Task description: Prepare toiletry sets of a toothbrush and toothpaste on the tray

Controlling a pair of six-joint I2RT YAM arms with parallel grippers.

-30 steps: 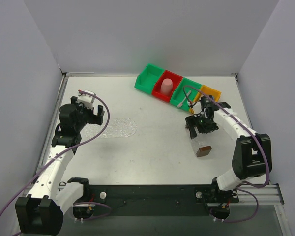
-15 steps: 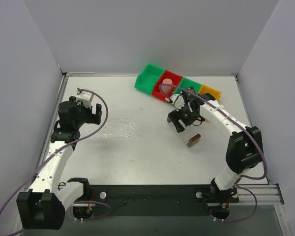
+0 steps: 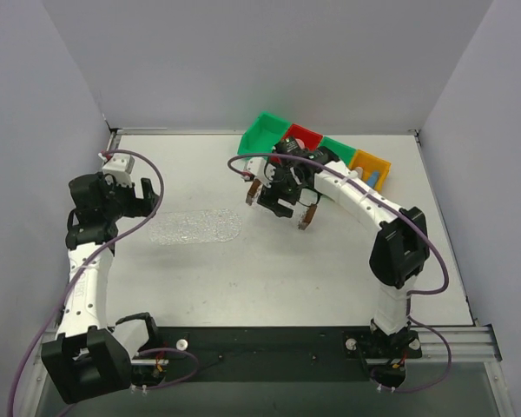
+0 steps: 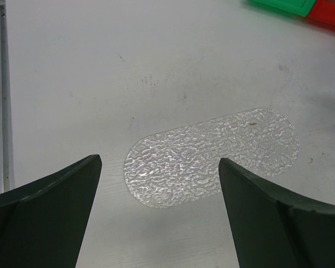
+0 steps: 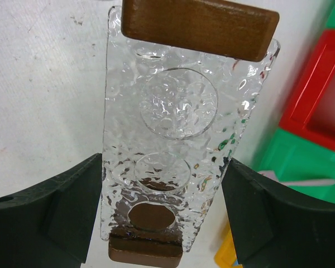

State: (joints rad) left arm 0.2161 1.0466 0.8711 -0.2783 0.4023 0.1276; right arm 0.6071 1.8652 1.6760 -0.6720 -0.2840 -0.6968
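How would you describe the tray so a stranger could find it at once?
Find the row of coloured bins at the back; just in front of them the right gripper holds the tray. It is a clear dimpled plastic rectangle with round holes and a dark brown block at each short end, unlike the flat clear oval mat further left.

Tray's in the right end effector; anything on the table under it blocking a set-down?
Nothing visible: the table beneath the tray is bare. The clear mat lies apart to its left.
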